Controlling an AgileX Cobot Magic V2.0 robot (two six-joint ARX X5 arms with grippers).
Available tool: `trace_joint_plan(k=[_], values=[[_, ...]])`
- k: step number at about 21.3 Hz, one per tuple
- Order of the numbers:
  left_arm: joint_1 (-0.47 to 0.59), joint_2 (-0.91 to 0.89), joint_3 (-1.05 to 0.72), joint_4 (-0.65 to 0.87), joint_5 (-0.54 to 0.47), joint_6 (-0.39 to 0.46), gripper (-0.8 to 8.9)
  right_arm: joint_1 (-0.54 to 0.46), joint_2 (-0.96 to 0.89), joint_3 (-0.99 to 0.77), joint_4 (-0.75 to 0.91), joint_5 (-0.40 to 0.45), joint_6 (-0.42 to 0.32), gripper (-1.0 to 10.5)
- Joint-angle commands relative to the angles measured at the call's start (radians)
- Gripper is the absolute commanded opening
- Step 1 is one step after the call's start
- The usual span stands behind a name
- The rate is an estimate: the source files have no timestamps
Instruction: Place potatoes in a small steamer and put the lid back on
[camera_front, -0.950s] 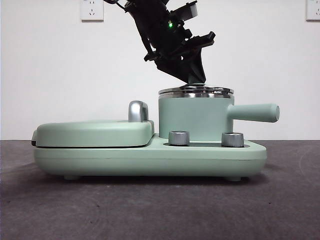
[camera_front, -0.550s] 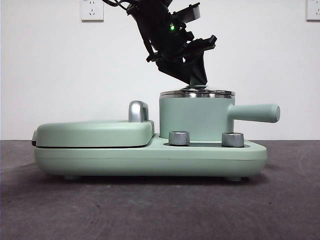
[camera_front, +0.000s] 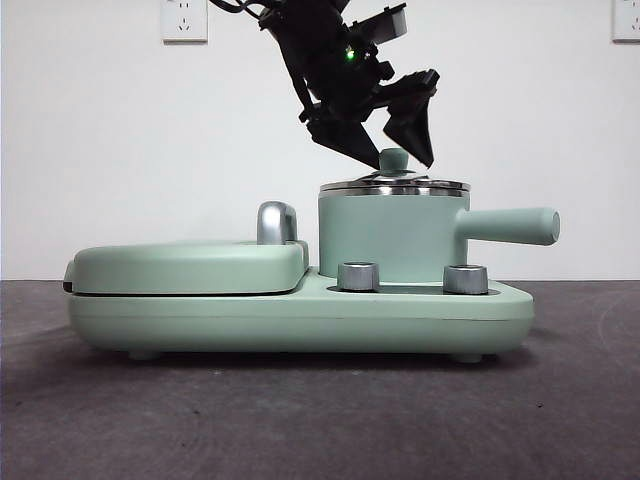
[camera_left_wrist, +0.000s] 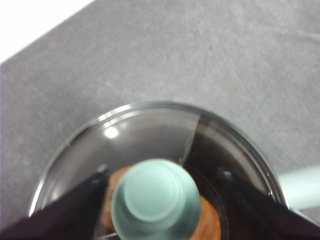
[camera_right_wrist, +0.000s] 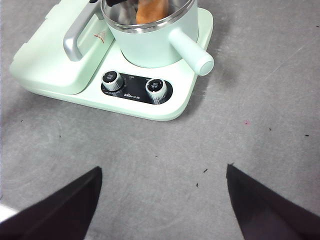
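The potato sits down inside the small steamer, and only the wrist cameras give that away: through the glass of the lid the left wrist view shows orange-brown skin under the knob, and the right wrist view shows the same orange lump inside the steel rim. From the front the pot's mint wall hides it completely.

The lid lies flat on the steamer's rim, its mint knob standing up in the middle. The steamer itself stands on the right half of a mint-green cooker base, beside the closed grill cover with its chrome handle, two knobs in front.

The left gripper hangs just above the lid, jaws spread to either side of the knob with a clear gap on only one side, gripping nothing.

The right gripper is well back over bare grey table, jaws wide apart and empty.
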Motion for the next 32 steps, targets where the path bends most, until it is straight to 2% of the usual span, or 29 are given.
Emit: trace_joint_plan(k=[1, 3, 6, 8, 11, 13, 18, 22, 28, 32], values=[[-0.009, 0.008, 0.061, -0.018, 0.004, -0.006, 4.93, 0.006, 0.005, 0.007, 0.006, 0.0, 0.01, 3.9], [-0.009, -0.02, 0.085, -0.055, 0.004, -0.047, 5.38, 0.006, 0.005, 0.007, 0.006, 0.0, 0.01, 3.9], [0.001, -0.094, 0.102, -0.205, 0.004, -0.06, 5.37, 0.006, 0.005, 0.007, 0.006, -0.001, 0.01, 3.9], [0.016, -0.159, 0.102, -0.331, 0.004, -0.083, 5.36, 0.006, 0.005, 0.007, 0.006, -0.006, 0.01, 3.9], [0.025, -0.258, 0.102, -0.579, 0.004, -0.136, 5.35, 0.006, 0.006, 0.007, 0.008, -0.05, 0.003, 3.9], [0.029, -0.333, 0.1, -0.684, 0.005, -0.164, 5.35, 0.006, 0.006, 0.007, 0.02, -0.088, 0.002, 3.9], [0.029, -0.553, 0.022, -0.75, 0.005, -0.188, 5.35, 0.006, 0.006, 0.007, 0.03, -0.163, 0.002, 3.9], [0.029, -0.819, -0.245, -0.758, 0.005, -0.2, 5.35, 0.006, 0.006, 0.007, 0.03, -0.187, 0.002, 3.9], [0.03, -1.127, -0.56, -0.663, 0.003, -0.259, 5.3, 0.006, 0.006, 0.007, 0.051, -0.187, -0.008, 3.9], [0.03, -1.337, -0.776, -0.558, 0.002, -0.324, 5.3, 0.006, 0.006, 0.007, 0.082, -0.187, -0.058, 3.9]])
